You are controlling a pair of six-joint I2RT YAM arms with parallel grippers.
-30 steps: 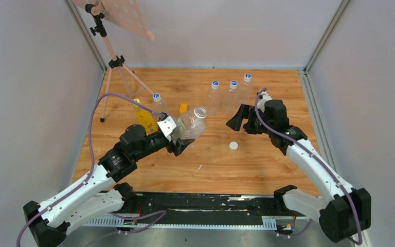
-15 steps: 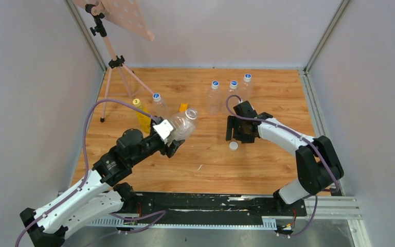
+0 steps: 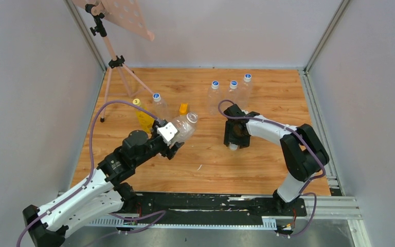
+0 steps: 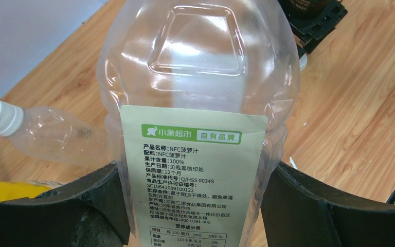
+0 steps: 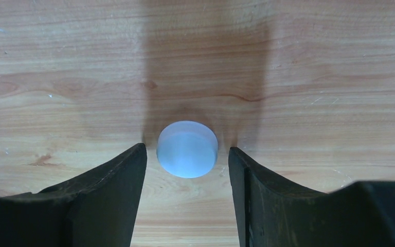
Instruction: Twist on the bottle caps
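My left gripper [image 3: 174, 140] is shut on the wide clear bottle [image 3: 183, 126], held tilted above the table, its open mouth pointing up and right. In the left wrist view the bottle [image 4: 200, 92] with its label fills the space between my fingers [image 4: 82, 206]. My right gripper [image 3: 233, 143] is open and low over the plain white cap [image 3: 232, 148]. In the right wrist view the cap [image 5: 187, 148] lies on the wood between the fingertips [image 5: 126, 170], touching neither. The slim yellow bottle [image 3: 145, 118] and the slim clear bottle [image 3: 160, 106], each capped, stand at the left.
Three more clear bottles with blue caps [image 3: 231, 92] stand at the back. A small orange block [image 3: 183, 108] lies near the held bottle. A tripod [image 3: 114, 64] stands at the back left. Grey walls close in three sides.
My right arm came down around the white cap. My left arm drew the wide bottle a little left and towards me.
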